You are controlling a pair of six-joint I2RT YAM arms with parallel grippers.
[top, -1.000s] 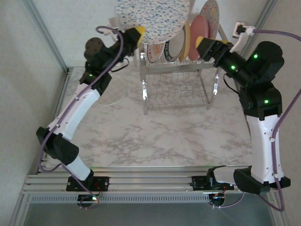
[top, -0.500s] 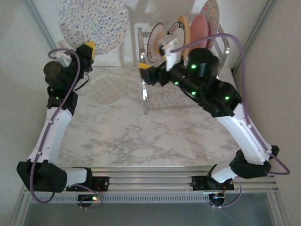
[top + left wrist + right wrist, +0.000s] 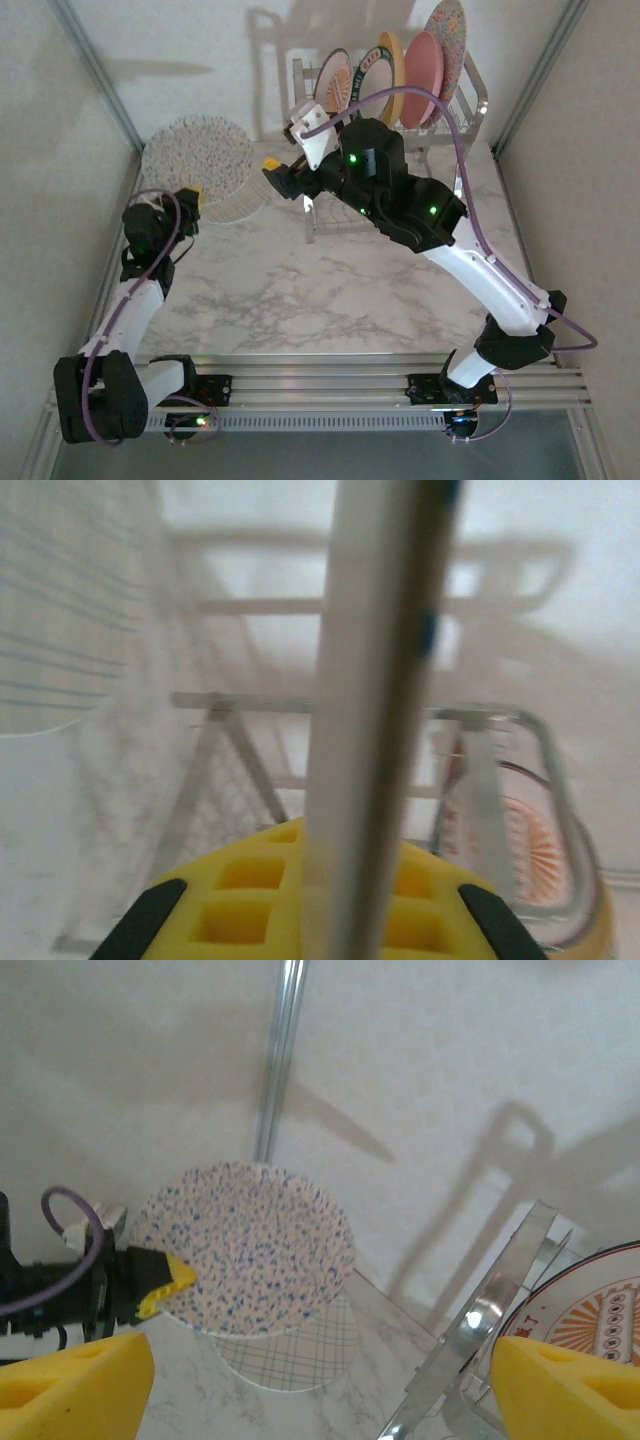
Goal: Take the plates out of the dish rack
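Above the marble table [image 3: 330, 290], left of the dish rack [image 3: 487, 1305], the left gripper [image 3: 190, 196] clamps the speckled plate [image 3: 195, 158] by its rim, tilted above a checked plate [image 3: 245, 205]. The right gripper [image 3: 272, 178] hangs open at the rack's left end. A sunburst plate [image 3: 335, 88], yellow plate [image 3: 388, 62], pink plate [image 3: 424, 62] and floral plate [image 3: 447, 28] stand upright in the rack, the sunburst's lettering too small to read.
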